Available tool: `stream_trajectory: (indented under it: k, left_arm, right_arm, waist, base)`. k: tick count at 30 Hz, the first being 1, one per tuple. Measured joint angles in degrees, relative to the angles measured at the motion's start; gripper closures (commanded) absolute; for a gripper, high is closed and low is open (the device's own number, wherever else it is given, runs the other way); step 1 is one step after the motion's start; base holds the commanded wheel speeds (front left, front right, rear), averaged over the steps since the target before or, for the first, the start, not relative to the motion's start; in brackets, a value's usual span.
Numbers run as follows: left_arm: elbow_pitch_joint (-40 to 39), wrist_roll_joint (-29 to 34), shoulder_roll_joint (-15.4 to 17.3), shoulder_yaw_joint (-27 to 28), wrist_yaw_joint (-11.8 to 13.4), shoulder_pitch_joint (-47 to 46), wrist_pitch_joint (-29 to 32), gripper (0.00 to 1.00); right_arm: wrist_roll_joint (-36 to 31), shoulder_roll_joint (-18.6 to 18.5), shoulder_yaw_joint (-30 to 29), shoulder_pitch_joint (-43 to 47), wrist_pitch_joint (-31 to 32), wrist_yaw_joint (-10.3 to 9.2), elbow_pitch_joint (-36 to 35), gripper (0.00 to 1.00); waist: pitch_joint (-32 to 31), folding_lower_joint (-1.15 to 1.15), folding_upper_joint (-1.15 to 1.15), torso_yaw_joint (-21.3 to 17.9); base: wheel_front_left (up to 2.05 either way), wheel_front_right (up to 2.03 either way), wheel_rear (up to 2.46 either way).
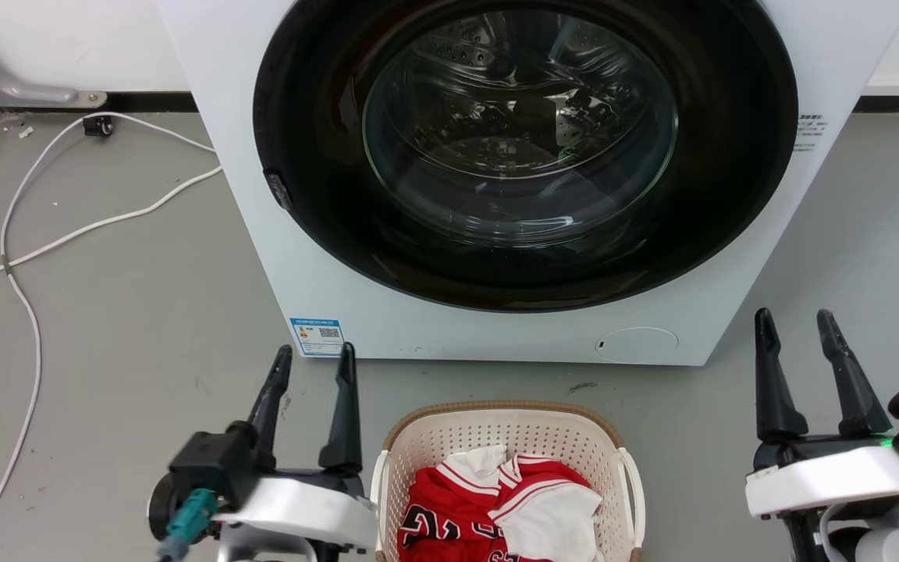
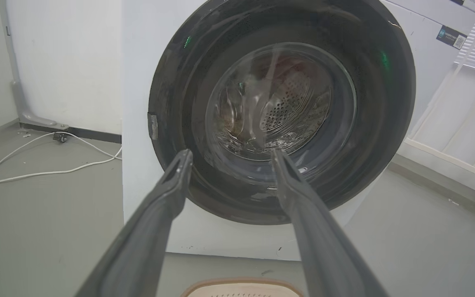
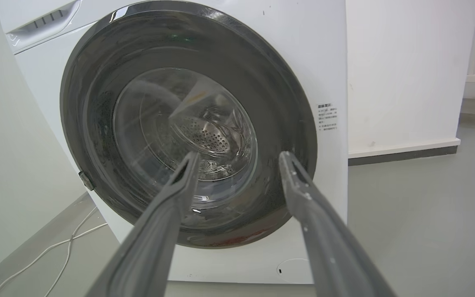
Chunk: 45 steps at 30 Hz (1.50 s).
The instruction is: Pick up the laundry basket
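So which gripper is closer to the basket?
Left. The left gripper is just beside the basket, on its left; the right gripper stands farther off to its right.

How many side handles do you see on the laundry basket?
2. On the laundry basket, the left handle sits close by the left gripper; the right handle is opposite.

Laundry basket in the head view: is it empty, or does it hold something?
Not empty: the cream-white perforated plastic laundry basket holds crumpled red-and-white clothes.
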Motion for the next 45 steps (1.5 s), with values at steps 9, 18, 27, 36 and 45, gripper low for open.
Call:
stream_trajectory:
  k: [9, 18, 27, 36, 45]
  left_arm:
    - [0.6, 3.7, 2.0, -4.9, 3.7, -0.4, -1.1, 0.00]
    - [3.1, 5.3, 1.5, -5.2, 3.3, -0.4, -2.2, 0.00]
    - [5.5, 8.7, -0.4, -3.1, 1.3, 0.5, -3.2, 0.00]
    - [6.1, 9.9, -2.2, 0.5, -2.1, 1.6, -4.2, 0.00]
    - [7.8, 10.6, -2.6, 1.9, -3.6, 2.3, -5.1, 0.00]
  right_arm:
    - [-4.6, 0.0, 1.1, 0.7, -1.3, 0.01, 1.4, 0.00]
    - [-8.9, 0.0, 1.9, 1.1, -2.4, 0.01, 3.5, 0.00]
    - [-11.4, 0.0, 1.1, 1.3, -3.4, 0.01, 4.9, 0.00]
    - [-7.5, 0.0, 0.3, 1.3, -4.4, 0.01, 8.0, 0.00]
    - [-7.7, 0.0, 0.7, 1.3, -5.2, 0.01, 10.3, 0.00]
  waist:
    - [0.2, 0.00, 0.00, -0.2]
    - [0.3, 0.00, 0.00, -0.2]
    - [0.6, 0.00, 0.00, -0.4]
    - [0.9, 0.00, 0.00, -0.5]
    - [1.6, 0.00, 0.00, -0.8]
  base:
    - [0.00, 0.00, 0.00]
    - [0.00, 0.00, 0.00]
    - [0.00, 0.00, 0.00]
    - [0.00, 0.00, 0.00]
    - [0.00, 0.00, 0.00]
